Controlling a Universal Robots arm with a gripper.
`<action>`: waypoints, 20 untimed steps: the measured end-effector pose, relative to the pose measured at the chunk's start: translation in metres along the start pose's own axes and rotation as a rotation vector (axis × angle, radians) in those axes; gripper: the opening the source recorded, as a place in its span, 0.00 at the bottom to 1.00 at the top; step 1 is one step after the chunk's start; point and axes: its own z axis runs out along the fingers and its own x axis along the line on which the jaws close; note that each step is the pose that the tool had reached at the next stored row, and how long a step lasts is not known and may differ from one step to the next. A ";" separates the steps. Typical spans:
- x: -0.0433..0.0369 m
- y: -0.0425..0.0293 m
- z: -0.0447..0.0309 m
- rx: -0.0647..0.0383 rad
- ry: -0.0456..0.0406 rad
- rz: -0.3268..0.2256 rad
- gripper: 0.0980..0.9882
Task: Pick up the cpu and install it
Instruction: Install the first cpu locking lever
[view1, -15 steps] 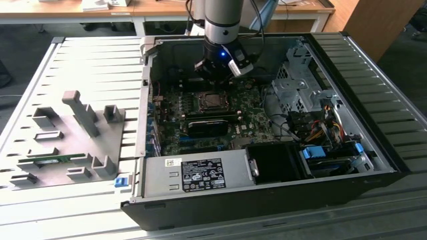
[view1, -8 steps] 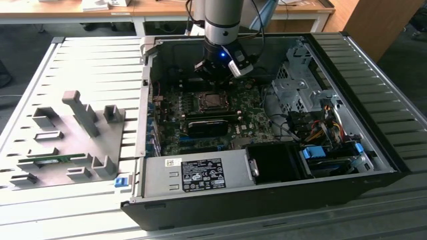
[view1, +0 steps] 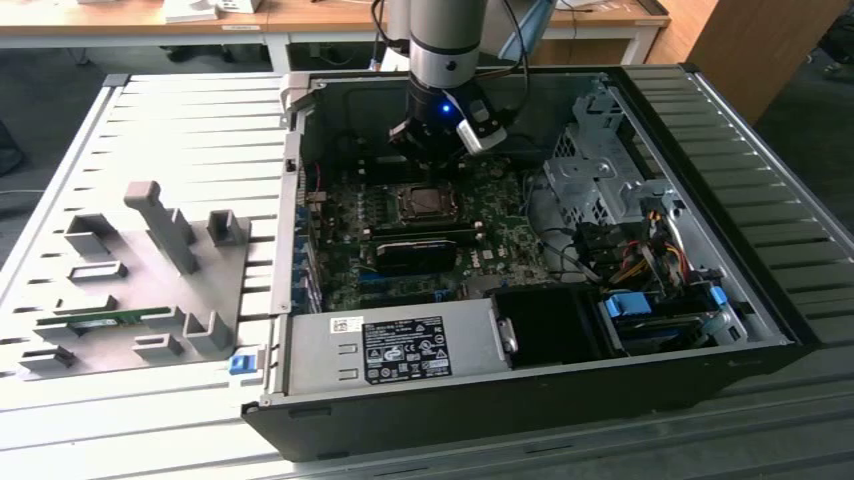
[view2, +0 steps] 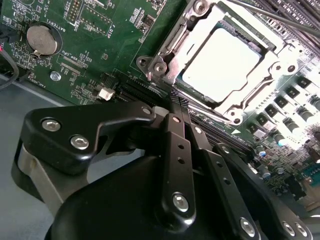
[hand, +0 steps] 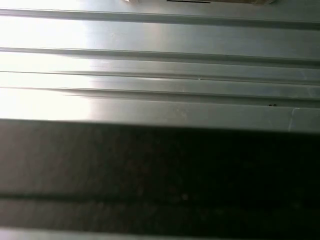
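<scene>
Even daylight-like brightness in the exterior view, computer case (view1: 534, 400) interior shadowed at its far wall, blue indicator light (view1: 445, 108) glowing on the arm, strong glare whitening the cpu (view2: 220, 62) in the second wrist view, close black gripper (view2: 177, 107) soft, first wrist view half overexposed ridged metal surface (hand: 150, 40), half dark, blurred.

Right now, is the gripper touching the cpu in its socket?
Apart. In the second wrist view, the gripper has its fingers together short of the socket, and green board shows between their tips and the cpu seated inside.
</scene>
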 end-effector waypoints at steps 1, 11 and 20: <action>0.0000 0.0000 -0.0004 0.000 0.0001 0.000 0.01; 0.0000 -0.0001 0.0010 0.013 0.0003 0.000 0.01; -0.0001 -0.0005 0.0049 0.018 0.0006 0.000 0.01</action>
